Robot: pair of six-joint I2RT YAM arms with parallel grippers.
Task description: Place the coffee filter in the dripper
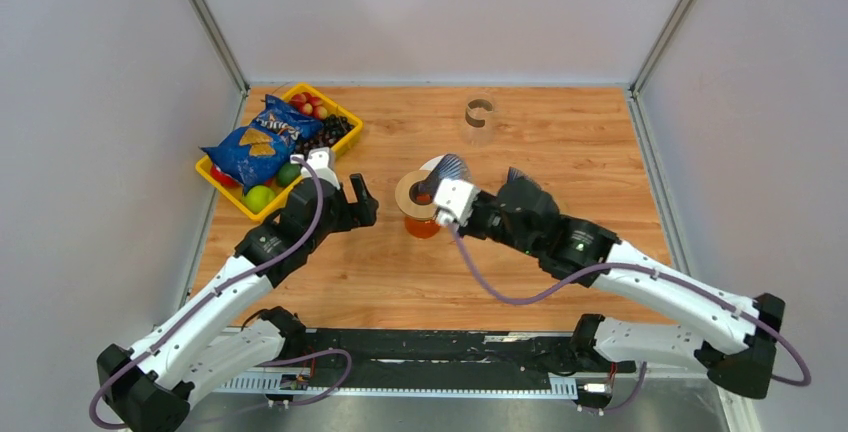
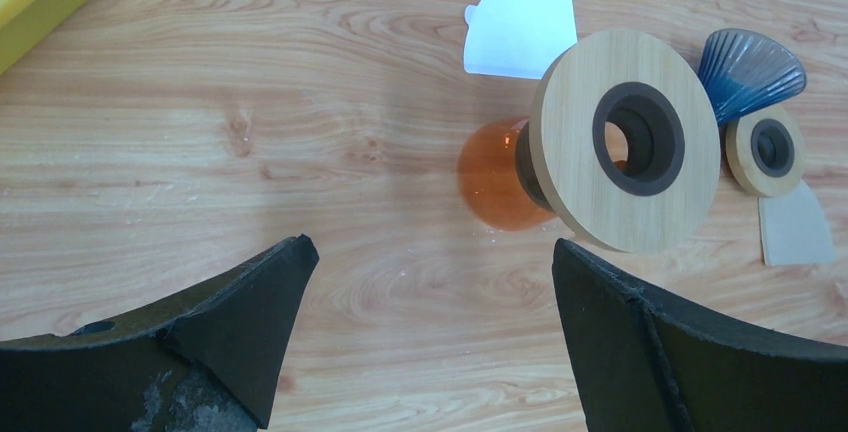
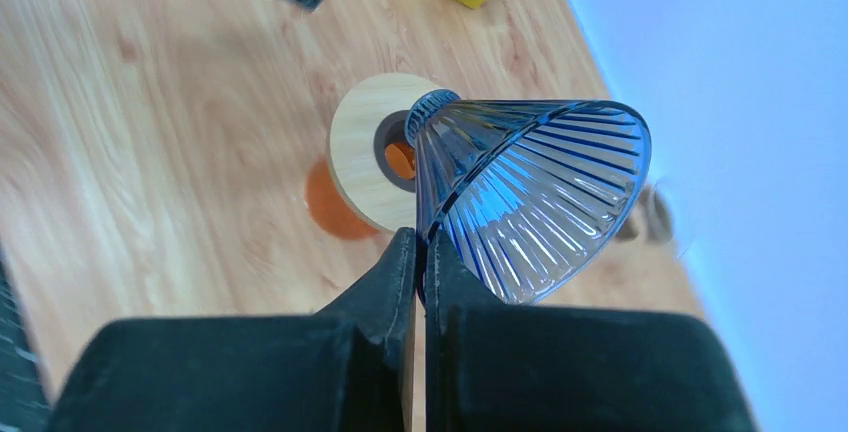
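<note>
My right gripper is shut on the rim of the blue ribbed glass dripper. It holds the dripper tilted, narrow end beside the hole of the wooden ring on the orange carafe. In the top view the dripper is just behind the ring, held by my right gripper. The white fan-shaped coffee filter lies flat on the table beyond the ring. My left gripper is open and empty, left of the carafe.
A yellow tray with a blue chips bag and fruit sits at the back left. A clear glass stands at the back centre. The left wrist view shows a blue cone, a smaller wooden ring and grey paper.
</note>
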